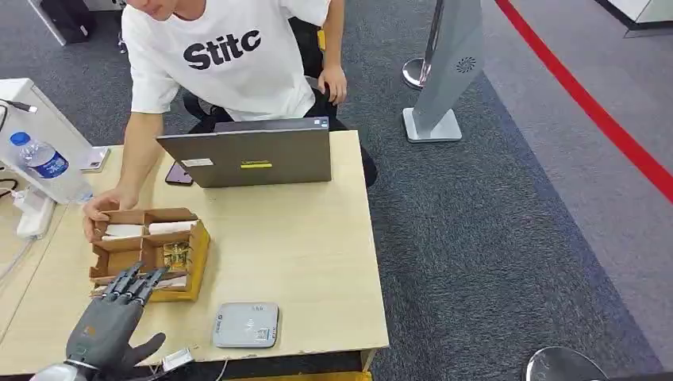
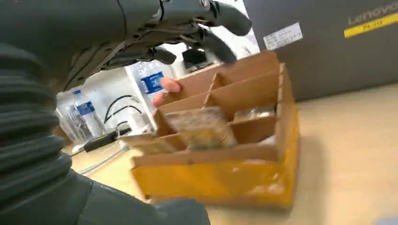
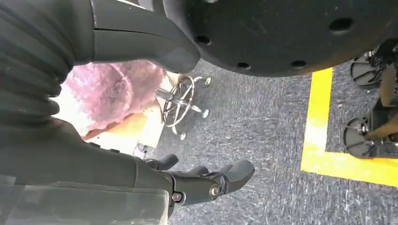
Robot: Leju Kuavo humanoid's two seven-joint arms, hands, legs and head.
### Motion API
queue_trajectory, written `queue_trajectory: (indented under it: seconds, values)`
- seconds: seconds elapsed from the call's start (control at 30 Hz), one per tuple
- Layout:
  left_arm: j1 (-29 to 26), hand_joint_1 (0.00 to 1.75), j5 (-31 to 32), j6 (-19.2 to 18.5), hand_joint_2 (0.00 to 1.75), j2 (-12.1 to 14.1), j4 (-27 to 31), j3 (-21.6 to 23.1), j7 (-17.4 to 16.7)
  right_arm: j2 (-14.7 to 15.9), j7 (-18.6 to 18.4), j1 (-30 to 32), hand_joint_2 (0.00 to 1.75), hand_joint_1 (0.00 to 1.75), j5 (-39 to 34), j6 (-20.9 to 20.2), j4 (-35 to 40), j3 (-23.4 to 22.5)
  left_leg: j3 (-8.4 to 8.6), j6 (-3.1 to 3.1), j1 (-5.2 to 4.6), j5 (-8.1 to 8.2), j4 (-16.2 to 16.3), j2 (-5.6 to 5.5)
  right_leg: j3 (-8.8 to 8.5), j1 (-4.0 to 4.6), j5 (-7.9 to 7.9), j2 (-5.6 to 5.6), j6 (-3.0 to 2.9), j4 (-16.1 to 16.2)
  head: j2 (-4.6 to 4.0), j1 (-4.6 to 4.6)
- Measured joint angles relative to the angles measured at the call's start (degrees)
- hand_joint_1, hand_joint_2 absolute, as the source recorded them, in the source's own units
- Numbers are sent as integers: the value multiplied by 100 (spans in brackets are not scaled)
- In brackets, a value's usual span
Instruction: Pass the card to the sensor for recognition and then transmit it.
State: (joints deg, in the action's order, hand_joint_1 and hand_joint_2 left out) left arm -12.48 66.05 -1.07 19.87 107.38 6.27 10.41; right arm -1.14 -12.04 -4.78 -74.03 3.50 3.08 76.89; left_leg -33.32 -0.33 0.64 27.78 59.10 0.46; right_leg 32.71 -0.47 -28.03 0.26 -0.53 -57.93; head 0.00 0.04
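Note:
A brown and yellow cardboard box (image 1: 200,254) with compartments sits on the left of the table, and white cards (image 1: 169,228) lie in its far cells. My left hand (image 1: 111,317) is at the table's near left, its fingers (image 1: 139,284) stretched over the box's near edge and holding nothing. In the left wrist view those fingers (image 2: 206,37) hover spread above the box (image 2: 211,176). The grey card sensor (image 1: 246,324) lies flat near the front edge, to the right of this hand. My right hand (image 3: 206,183) hangs over the carpet, fingers loosely apart and empty.
A person in a white T-shirt sits at the far side with a hand (image 1: 99,208) on the box's far left corner. A grey laptop (image 1: 254,155), a phone (image 1: 178,173) and a water bottle (image 1: 44,163) stand at the back. Cables run along the left edge.

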Motion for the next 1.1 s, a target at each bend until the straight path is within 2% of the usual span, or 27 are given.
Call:
queue_trajectory:
  seconds: [0.13, 0.37, 1.1]
  values:
    - [-213, 0, 28, -121, 175, 297, 160, 0, -59, -2, 24, -53, 175, 0, -2, 0, -2, 0, 1, -3, 0, -2, -1, -13, -15, 2, -3, -14, 2, 0, 0, -2]
    - [-286, 0, 31, -160, 175, 493, 278, 0, -68, -2, 24, -55, 175, 0, -2, 0, -7, 0, 3, -3, 0, -2, 3, -14, -21, 1, 0, -17, 5, 0, 0, 2]
    - [-328, 0, 31, -162, 175, 546, 311, 0, -77, -2, 24, -56, 175, 0, -2, 0, -9, 0, 5, -2, -1, -2, 4, -15, -23, -1, 0, -17, 5, 0, 0, 0]
